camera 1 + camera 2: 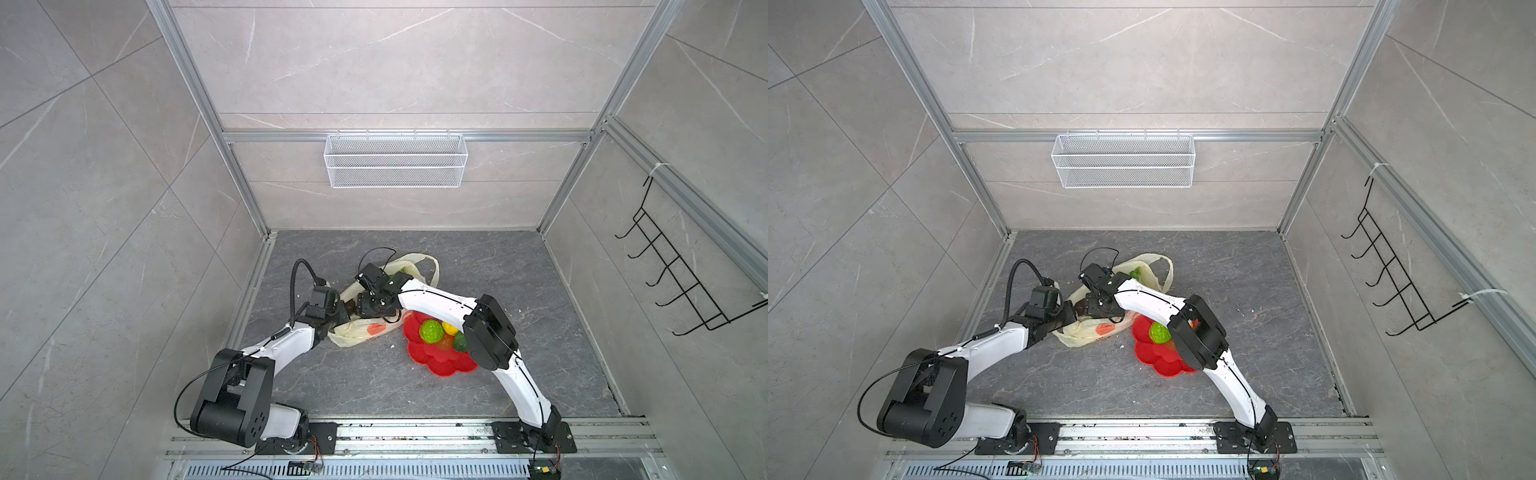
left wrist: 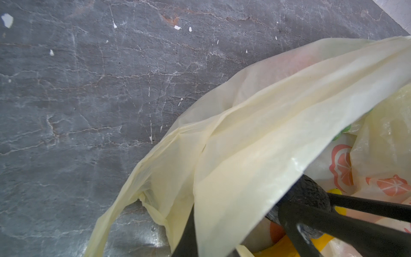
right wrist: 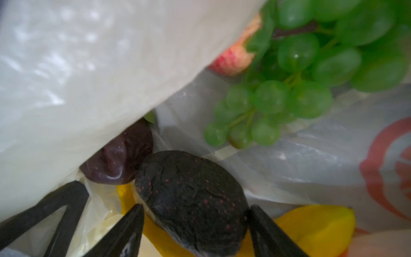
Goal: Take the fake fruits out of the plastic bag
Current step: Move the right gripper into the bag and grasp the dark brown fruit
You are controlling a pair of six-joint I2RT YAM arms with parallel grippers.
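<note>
While the left gripper [image 1: 343, 311] pinches a raised fold of the plastic bag [image 1: 361, 329], left of the counter's [image 1: 540, 353] middle, the right gripper [image 3: 195, 208] reaches inside, its jaws spread either side of a dark avocado [image 3: 189, 184]. Whether they clamp it I cannot tell. Green grapes [image 3: 300, 77] and a banana [image 3: 311, 222] lie beside it in the bag.

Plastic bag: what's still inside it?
Visible: green grape bunch, dark avocado, yellow banana, a purplish fruit, a reddish fruit. A fold of the plastic bag hides anything beyond.
</note>
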